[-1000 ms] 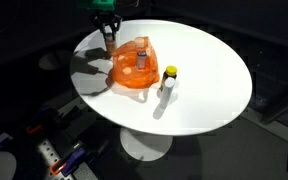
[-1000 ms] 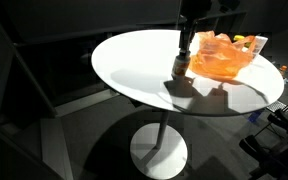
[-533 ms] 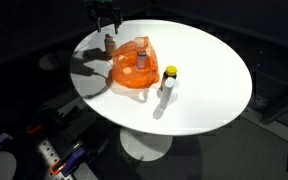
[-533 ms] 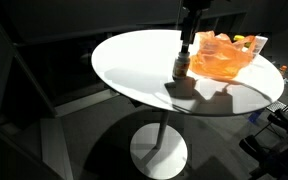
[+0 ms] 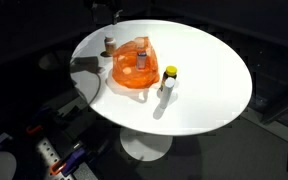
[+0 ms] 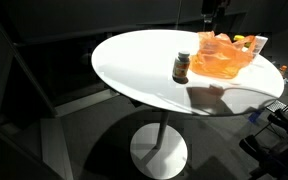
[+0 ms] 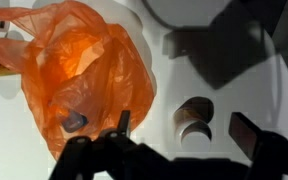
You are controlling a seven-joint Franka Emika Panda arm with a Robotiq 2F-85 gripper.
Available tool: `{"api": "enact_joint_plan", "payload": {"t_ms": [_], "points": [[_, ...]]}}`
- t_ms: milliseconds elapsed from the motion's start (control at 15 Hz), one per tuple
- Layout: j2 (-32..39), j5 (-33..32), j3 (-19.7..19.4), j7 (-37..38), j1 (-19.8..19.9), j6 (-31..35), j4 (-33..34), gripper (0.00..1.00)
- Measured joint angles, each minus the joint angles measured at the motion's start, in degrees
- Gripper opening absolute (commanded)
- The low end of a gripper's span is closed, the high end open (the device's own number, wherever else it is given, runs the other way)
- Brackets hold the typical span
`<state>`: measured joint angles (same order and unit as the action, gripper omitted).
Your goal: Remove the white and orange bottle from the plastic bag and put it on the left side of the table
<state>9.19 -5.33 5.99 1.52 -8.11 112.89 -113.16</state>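
The white and orange bottle (image 5: 108, 45) (image 6: 182, 67) stands upright on the white table (image 5: 209, 60), just outside the orange plastic bag (image 5: 134, 65) (image 6: 222, 57). In the wrist view I look straight down on the bottle (image 7: 194, 120), with the bag (image 7: 79, 75) beside it. My gripper (image 7: 189, 132) hangs open well above the bottle, one finger (image 7: 252, 136) on each side, touching nothing. In both exterior views only its tip shows at the top edge (image 5: 111, 9) (image 6: 210, 12).
A second small bottle (image 5: 140, 60) lies inside the bag. A yellow-capped bottle (image 5: 168, 82) stands on the table on the bag's other side. The round table (image 6: 134, 55) has dark floor and cables around it.
The gripper has opened and let go of the bottle, then risen up and sideways nearly out of the exterior views. The bottle stays standing where it was set.
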Motion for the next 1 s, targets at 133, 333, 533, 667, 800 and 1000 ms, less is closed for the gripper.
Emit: {"api": "enact_joint_plan", "payload": {"t_ms": [133,333,533,667,800,1000], "points": [[-2.6,0.7,-0.7,1.8,0.9,-2.5,-1.0,1.00],[-7.0,2.9,-2.0,2.6,2.8,-3.0,-3.8,1.00],[-12.2,5.5,-3.3,2.6,4.6,-2.8,-7.4,1.00],[-15.7,6.2,-4.0,2.6,5.6,-2.8,-9.5,1.00],[-18.5,6.2,-4.6,2.6,6.2,-2.8,-11.0,1.00],[-20.8,6.2,-5.2,2.6,6.9,-2.8,-12.5,1.00]]}}
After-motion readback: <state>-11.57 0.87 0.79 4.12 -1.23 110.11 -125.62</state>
